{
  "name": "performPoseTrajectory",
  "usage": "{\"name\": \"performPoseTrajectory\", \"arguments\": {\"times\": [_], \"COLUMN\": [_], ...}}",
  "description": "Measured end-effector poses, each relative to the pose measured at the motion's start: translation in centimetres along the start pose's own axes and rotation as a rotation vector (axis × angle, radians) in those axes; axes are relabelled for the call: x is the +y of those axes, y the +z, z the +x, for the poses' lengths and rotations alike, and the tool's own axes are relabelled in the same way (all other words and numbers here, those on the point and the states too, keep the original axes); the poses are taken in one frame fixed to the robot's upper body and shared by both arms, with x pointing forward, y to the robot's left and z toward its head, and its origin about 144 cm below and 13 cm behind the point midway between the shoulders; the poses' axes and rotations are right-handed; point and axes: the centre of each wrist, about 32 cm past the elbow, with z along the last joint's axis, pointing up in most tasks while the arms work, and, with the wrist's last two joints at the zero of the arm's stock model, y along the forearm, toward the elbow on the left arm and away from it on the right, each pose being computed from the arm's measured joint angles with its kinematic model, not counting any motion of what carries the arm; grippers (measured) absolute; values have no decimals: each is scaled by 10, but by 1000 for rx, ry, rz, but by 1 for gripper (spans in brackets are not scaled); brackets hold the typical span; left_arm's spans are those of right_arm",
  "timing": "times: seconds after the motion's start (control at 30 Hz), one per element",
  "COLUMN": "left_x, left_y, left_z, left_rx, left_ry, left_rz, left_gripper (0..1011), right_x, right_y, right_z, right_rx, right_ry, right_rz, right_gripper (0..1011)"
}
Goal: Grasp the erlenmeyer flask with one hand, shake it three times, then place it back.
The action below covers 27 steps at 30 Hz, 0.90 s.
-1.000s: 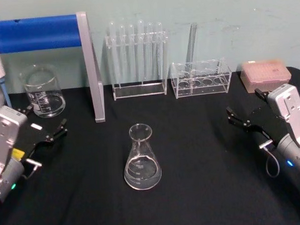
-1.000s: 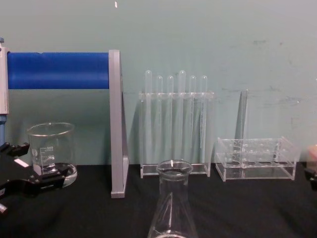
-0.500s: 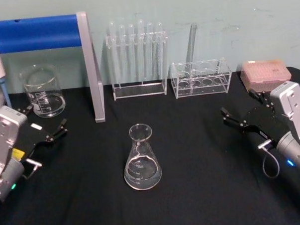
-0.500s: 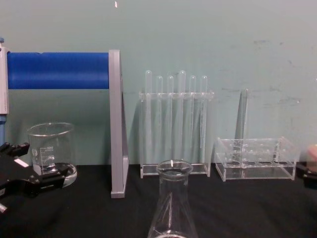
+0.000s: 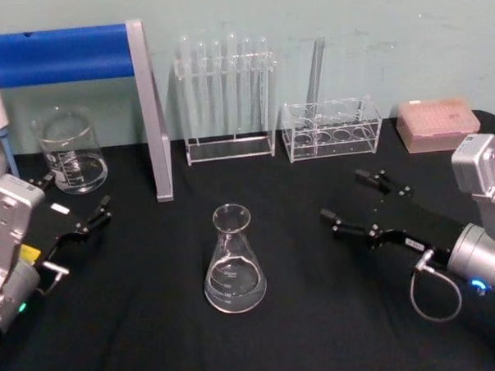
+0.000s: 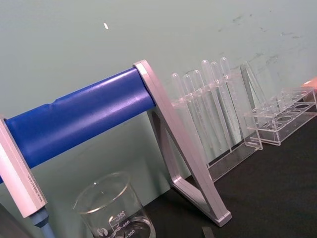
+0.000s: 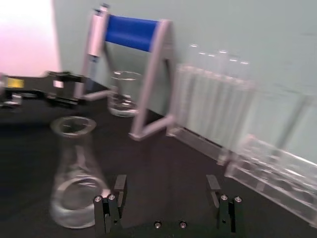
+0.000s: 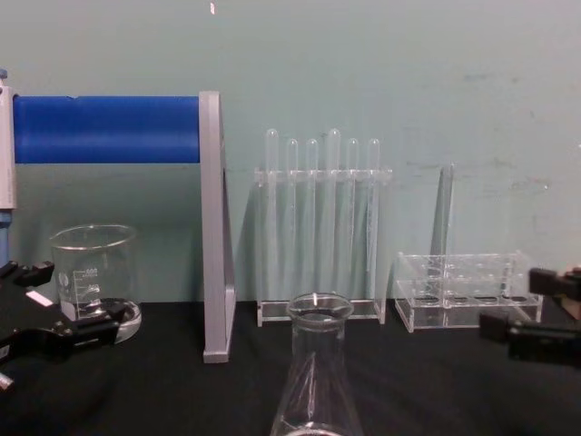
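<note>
a: what is changing with the right gripper (image 5: 344, 198)?
b: it is reaching inward, and it is much nearer the erlenmeyer flask (image 5: 233, 260) than half a second ago. its jaws are standing spread wide, holding nothing.
a: and the flask?
b: it is standing upright on the black cloth (image 5: 319, 314), a little ahead of the fingertips and off toward one finger's side, not yet between them.
a: so the grasp is coming?
b: i am judging so; no shaking is starting yet. the left gripper (image 5: 74, 200) is idling, spread, well beyond the flask.
</note>
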Motion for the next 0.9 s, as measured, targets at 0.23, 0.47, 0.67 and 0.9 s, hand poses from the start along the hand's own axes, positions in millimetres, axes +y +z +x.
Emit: {"name": "performPoseTrajectory", "arguments": {"times": [0.23, 0.47, 0.67, 0.9], "left_x": [0, 0, 0, 0], "left_y": [0, 0, 0, 0], "left_z": [0, 0, 0, 0], "left_rx": [0, 0, 0, 0], "left_ry": [0, 0, 0, 0], "left_rz": [0, 0, 0, 0], "left_gripper": [1001, 1001, 1001, 1001], "right_x": [3, 11, 20, 35], "right_y": [6, 6, 7, 6], "right_z": [-11, -22, -27, -31], "right_rx": [66, 99, 108, 94], "right_ry": [150, 226, 273, 312], "right_rz": [2, -3, -4, -12], "right_gripper": [1002, 1003, 1003, 1003]}}
